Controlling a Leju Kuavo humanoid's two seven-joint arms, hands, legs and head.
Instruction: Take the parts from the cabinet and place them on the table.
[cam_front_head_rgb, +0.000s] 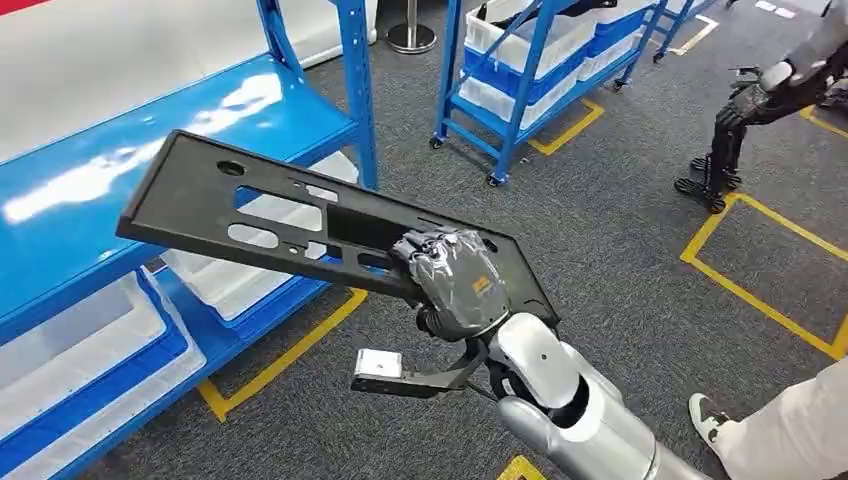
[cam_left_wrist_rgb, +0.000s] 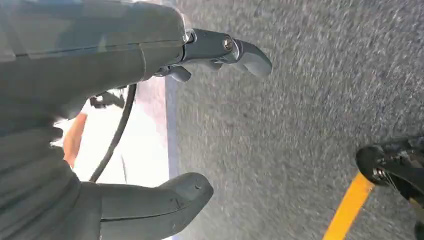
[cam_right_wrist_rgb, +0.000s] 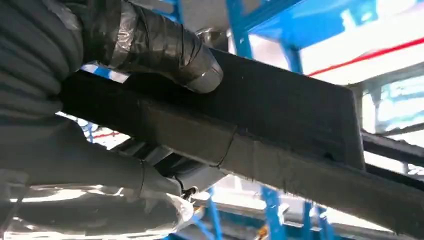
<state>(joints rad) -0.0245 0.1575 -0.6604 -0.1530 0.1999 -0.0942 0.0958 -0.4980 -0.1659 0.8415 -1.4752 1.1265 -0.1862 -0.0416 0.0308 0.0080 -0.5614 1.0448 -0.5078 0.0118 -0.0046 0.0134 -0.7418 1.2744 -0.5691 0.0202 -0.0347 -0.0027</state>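
Note:
A long flat black panel part (cam_front_head_rgb: 270, 210) with several cut-outs hangs in the air in front of the blue cabinet (cam_front_head_rgb: 120, 170), tilted, its far end toward the shelf. My right hand (cam_front_head_rgb: 455, 275) grips its near edge, thumb on one face and fingers under it. In the right wrist view the same black part (cam_right_wrist_rgb: 280, 125) runs across between the taped thumb (cam_right_wrist_rgb: 165, 45) and the fingers. My left hand (cam_left_wrist_rgb: 150, 115) hangs over the grey carpet with its fingers apart and nothing between them.
White bins (cam_front_head_rgb: 80, 340) sit on the cabinet's lower blue shelf. A second blue wheeled rack (cam_front_head_rgb: 540, 60) with bins stands behind. Yellow floor tape (cam_front_head_rgb: 760, 290) marks zones on the grey carpet. A person's leg and shoe (cam_front_head_rgb: 770, 430) are at the lower right. Another robot (cam_front_head_rgb: 750, 110) stands at the far right.

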